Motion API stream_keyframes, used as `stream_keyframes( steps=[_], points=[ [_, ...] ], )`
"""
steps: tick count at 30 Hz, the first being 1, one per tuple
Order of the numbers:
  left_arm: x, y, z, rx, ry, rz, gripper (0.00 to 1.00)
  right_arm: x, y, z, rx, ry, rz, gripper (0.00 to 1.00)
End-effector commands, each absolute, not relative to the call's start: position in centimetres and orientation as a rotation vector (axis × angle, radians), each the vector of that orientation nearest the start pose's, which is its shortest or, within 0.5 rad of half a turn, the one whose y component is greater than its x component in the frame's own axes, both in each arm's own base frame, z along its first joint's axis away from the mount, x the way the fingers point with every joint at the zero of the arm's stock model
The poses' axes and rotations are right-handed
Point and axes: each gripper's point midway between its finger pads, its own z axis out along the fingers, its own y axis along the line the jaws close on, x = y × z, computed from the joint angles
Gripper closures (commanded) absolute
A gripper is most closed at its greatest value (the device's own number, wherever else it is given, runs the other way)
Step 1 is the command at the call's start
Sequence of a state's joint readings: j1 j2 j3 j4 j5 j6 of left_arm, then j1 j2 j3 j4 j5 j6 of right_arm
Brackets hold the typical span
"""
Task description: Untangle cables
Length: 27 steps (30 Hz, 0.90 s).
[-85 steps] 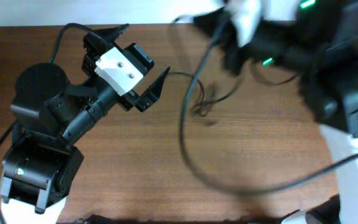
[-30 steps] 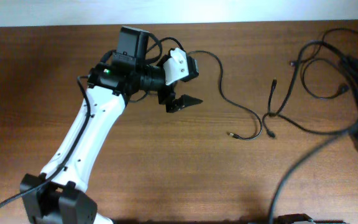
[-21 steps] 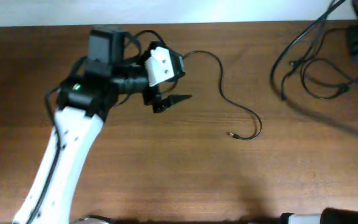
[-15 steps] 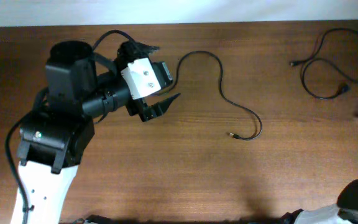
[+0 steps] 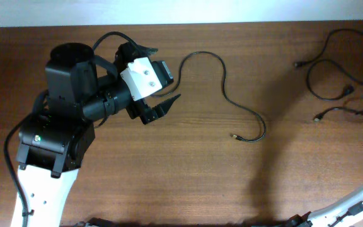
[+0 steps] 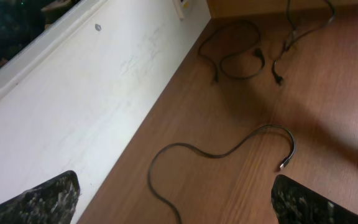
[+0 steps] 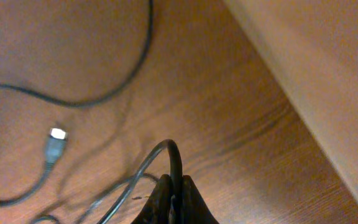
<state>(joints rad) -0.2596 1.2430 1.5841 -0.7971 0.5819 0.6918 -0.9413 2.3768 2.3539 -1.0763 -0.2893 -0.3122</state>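
Note:
One thin black cable (image 5: 224,88) lies in a loose curve mid-table, its silver-tipped plug at the near end. It also shows in the left wrist view (image 6: 229,148). My left gripper (image 5: 167,72) is open and empty, held just left of that cable's far end; it is well above the cable. More cables (image 5: 323,72) lie in loops at the far right, also seen in the left wrist view (image 6: 241,59). My right gripper (image 7: 174,194) is shut on a black cable (image 7: 178,158) some way above the wood. It is out of the overhead view.
A white wall strip (image 5: 169,11) runs along the table's far edge. The left arm's black base (image 5: 49,139) fills the left side. Part of the right arm (image 5: 358,198) shows at the bottom right corner. A silver-tipped plug (image 7: 55,142) lies near the right gripper.
The left arm pulled back leftward and now holds still. The right arm swept off to the right; another cable end has appeared at the right edge, below the loops.

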Motion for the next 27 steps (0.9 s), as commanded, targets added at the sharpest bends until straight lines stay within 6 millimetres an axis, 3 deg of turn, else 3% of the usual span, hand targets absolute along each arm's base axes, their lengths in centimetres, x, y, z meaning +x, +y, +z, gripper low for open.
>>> stream_keyframes(
  steps=[1, 2, 3, 4, 5, 6, 8, 10, 11, 12, 13, 14, 15, 16, 18, 19, 20, 22, 24, 26, 27],
  points=[
    [30.2, -17.7, 41.6, 1.173, 1.542, -0.305, 0.01, 34.6, -44.9, 14.1, 0.762, 2.487, -0.105, 0.96],
    [30.2, -17.7, 41.6, 1.173, 1.542, -0.305, 0.01, 33.5, -45.6, 14.0, 0.790, 2.469, -0.085, 0.96],
    [30.2, -17.7, 41.6, 1.173, 1.542, -0.305, 0.01, 33.7, -45.1, 15.0, 0.764, 2.401, 0.035, 0.60],
    [30.2, -17.7, 41.6, 1.173, 1.542, -0.305, 0.01, 34.8, -43.5, 17.7, 0.608, 2.285, 0.188, 0.54],
    [30.2, -17.7, 41.6, 1.173, 1.541, -0.305, 0.01, 35.2, -42.9, 19.6, 0.549, 2.231, 0.225, 0.55],
    [30.2, -17.7, 41.6, 1.173, 1.542, -0.305, 0.01, 35.3, -42.5, 22.2, 0.501, 2.179, 0.215, 0.01],
    [30.2, -17.7, 41.6, 1.173, 1.542, -0.304, 0.01, 35.5, -41.0, 28.7, 0.561, 2.060, 0.212, 0.01],
    [30.2, -17.6, 41.5, 1.173, 1.546, -0.305, 0.01, 36.4, -37.5, 33.4, 0.500, 2.017, 0.212, 0.01],
    [30.3, -17.5, 41.5, 1.168, 1.552, -0.293, 0.01, 38.0, -32.5, 37.4, 0.372, 2.002, 0.201, 0.01],
    [30.6, -17.2, 41.4, 1.158, 1.564, -0.269, 0.01, 39.2, -28.7, 39.8, 0.272, 1.990, 0.205, 0.01],
    [30.8, -16.9, 41.3, 1.148, 1.577, -0.246, 0.01, 40.9, -21.5, 42.7, 0.042, 1.975, 0.210, 0.02],
    [30.8, -16.9, 41.3, 1.148, 1.576, -0.247, 0.01, 41.9, -16.0, 43.9, -0.139, 1.961, 0.229, 0.01],
    [30.8, -16.9, 41.3, 1.148, 1.576, -0.246, 0.01, 43.0, -8.3, 44.8, -0.339, 1.936, 0.308, 0.01],
    [30.8, -16.9, 41.4, 1.148, 1.574, -0.246, 0.01, 43.4, -2.7, 44.9, -0.463, 1.909, 0.429, 0.01],
    [30.7, -16.2, 42.0, 1.121, 1.576, -0.192, 0.01, 44.5, 5.7, 43.1, -0.651, 1.905, 0.574, 0.01],
    [30.6, -15.7, 42.3, 1.104, 1.576, -0.159, 0.01, 45.5, 7.3, 41.7, -0.667, 1.954, 0.522, 0.01],
    [30.4, -15.1, 42.8, 1.085, 1.574, -0.125, 0.01, 47.6, 8.5, 38.6, -0.649, 2.061, 0.373, 0.00],
    [29.4, -13.8, 44.2, 1.018, 1.576, -0.066, 0.01, 51.5, 9.0, 33.0, -0.521, 2.227, 0.203, 0.00],
    [28.6, -13.5, 44.7, 1.009, 1.562, -0.056, 0.01, 55.2, 9.4, 26.1, -0.282, 2.379, 0.321, 0.01],
    [28.5, -13.4, 44.8, 0.990, 1.571, -0.061, 0.01, 56.5, 10.3, 19.7, -0.083, 2.523, 0.407, 0.03],
    [28.5, -13.4, 44.8, 0.990, 1.571, -0.061, 0.01, 56.6, 11.3, 16.7, -0.086, 2.580, 0.382, 0.05]
  ],
)
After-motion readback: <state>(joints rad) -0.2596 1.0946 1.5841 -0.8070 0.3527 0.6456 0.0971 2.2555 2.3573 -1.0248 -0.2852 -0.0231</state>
